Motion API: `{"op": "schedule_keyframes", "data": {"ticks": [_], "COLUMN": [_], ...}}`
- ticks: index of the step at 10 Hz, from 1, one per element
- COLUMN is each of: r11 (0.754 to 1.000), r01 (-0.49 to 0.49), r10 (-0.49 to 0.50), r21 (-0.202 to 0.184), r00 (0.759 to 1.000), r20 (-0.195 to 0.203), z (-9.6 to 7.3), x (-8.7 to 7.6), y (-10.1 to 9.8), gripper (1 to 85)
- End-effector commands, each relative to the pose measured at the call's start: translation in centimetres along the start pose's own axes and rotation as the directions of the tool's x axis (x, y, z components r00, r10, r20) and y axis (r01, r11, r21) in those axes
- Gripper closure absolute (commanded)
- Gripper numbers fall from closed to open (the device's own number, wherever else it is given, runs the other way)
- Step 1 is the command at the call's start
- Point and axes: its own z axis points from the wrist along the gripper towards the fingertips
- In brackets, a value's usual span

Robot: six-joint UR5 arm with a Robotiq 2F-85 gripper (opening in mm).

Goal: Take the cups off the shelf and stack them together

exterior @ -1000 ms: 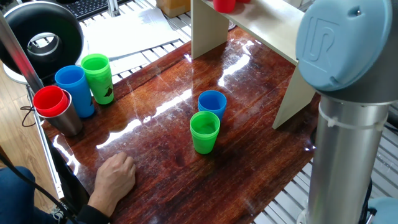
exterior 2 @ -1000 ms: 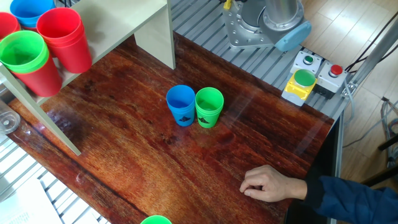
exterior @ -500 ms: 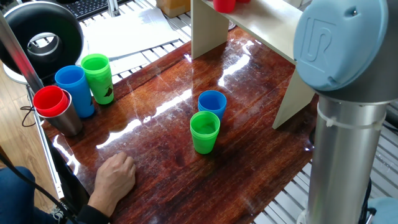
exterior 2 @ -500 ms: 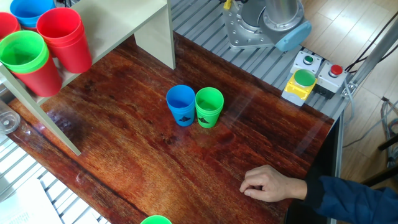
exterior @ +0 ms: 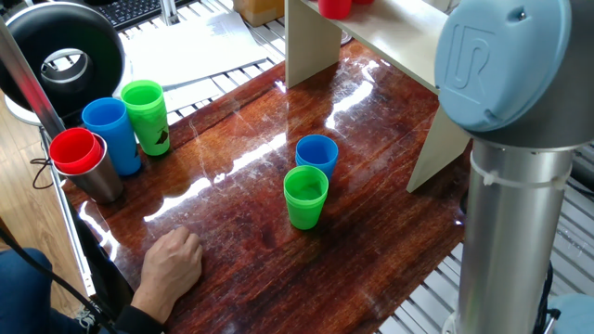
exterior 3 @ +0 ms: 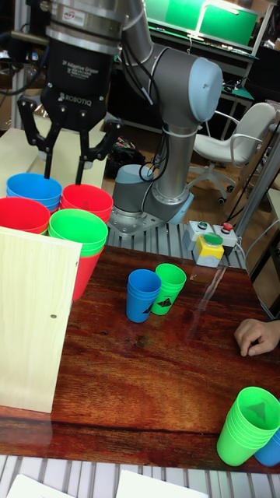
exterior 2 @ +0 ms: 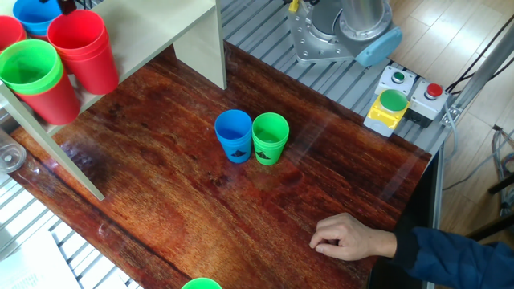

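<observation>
On the cream shelf stand a blue cup, two red cups and a green cup nested in a red one. My gripper hangs open just above them, over the blue and red cups, with nothing between its fingers. The same shelf cups show in the other fixed view: blue, red, green. On the table stand a blue cup and a green cup side by side, upright.
At the table's edge stand a green stack, a blue cup and a red cup in a grey metal tumbler. A person's hand rests on the table. A button box sits near the arm's base.
The arm's large joint has edged slightly left in the one fixed view. Cups and the hand have not moved.
</observation>
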Motion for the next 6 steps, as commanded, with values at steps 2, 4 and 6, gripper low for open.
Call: {"op": "schedule_keyframes", "data": {"ticks": [2, 4, 6], "r11": [1.0, 1.0, 1.0], "r01": [0.008, 0.005, 0.005], "r10": [-0.008, -0.005, -0.005], "r21": [-0.007, -0.003, -0.005], "r00": [1.0, 1.0, 1.0], "r20": [0.018, 0.015, 0.015], "z": [1.23, 1.45, 1.81], "x": [-0.85, -0.69, -0.74], "y": [0.29, 0.29, 0.27], "gripper": [44.0, 44.0, 46.0]}}
